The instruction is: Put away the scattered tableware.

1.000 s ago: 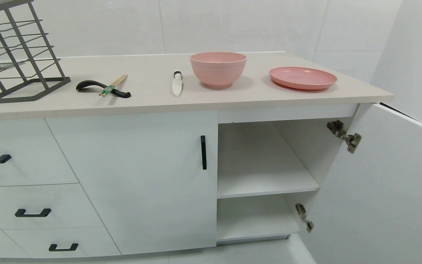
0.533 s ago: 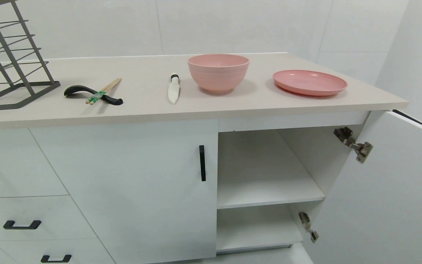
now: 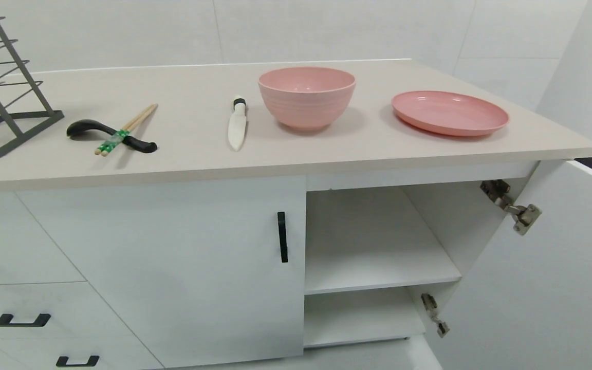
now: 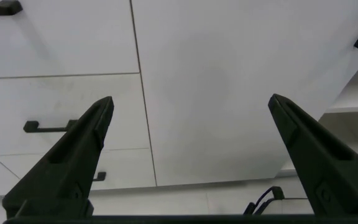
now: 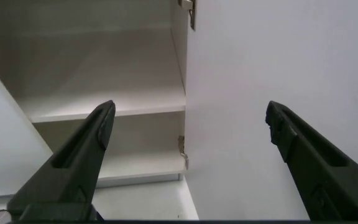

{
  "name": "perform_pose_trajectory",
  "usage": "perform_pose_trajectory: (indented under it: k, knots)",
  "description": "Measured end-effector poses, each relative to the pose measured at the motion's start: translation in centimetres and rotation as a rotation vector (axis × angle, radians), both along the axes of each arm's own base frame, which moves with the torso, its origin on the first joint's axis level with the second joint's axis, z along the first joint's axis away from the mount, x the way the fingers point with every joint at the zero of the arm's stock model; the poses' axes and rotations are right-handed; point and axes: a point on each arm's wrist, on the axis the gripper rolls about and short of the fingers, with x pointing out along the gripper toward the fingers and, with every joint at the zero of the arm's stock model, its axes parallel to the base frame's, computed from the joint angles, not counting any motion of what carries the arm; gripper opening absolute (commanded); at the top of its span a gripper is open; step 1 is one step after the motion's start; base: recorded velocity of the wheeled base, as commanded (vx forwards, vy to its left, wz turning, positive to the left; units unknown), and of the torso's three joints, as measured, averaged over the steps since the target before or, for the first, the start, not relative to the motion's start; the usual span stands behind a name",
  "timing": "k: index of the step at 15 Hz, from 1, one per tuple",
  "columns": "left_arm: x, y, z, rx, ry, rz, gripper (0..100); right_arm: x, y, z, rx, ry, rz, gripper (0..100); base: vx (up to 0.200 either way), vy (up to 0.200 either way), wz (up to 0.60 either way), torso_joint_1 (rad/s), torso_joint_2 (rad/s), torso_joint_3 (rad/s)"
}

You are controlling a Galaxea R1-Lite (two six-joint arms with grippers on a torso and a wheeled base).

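Left gripper (image 4: 191,99) and right gripper (image 5: 190,106) both gape empty; grabbing round pink ribbed bowl (image 3: 307,96) risks clipping white-bladed knife (image 3: 237,125) just beside it.

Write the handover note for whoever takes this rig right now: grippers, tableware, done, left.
Left gripper: open, empty, low in front of the closed cabinet fronts.
Right gripper: open, empty, facing the open cabinet's shelves.
On the counter: pink bowl, pink plate to its right, knife to its left, chopsticks lying across the black spoon, near the wire rack.
Done: the right cabinet door is open.
Left: all five pieces; none is put away yet.
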Motion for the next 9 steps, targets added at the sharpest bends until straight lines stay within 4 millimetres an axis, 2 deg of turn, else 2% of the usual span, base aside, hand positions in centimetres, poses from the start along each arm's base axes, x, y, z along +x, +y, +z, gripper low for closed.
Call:
perform_pose_trajectory:
  k: [3,7,9]
  knots:
    - [0.0,0.0,0.03,0.0,-0.003,0.0,100,0.0,0.0,0.05,0.0,-0.003,0.0,100,0.0,0.0,0.0,0.191,-0.66,-0.196]
    - [0.0,0.0,0.01,0.001,-0.001,0.0,100,0.0,0.0,0.02,0.0,-0.001,0.0,100,0.0,0.0,0.0,0.233,-0.5,-0.203]
    - [0.0,0.0,0.01,0.001,-0.001,0.0,100,0.0,0.0,0.01,0.0,-0.001,0.0,100,0.0,0.0,0.0,0.105,-0.47,-0.217]
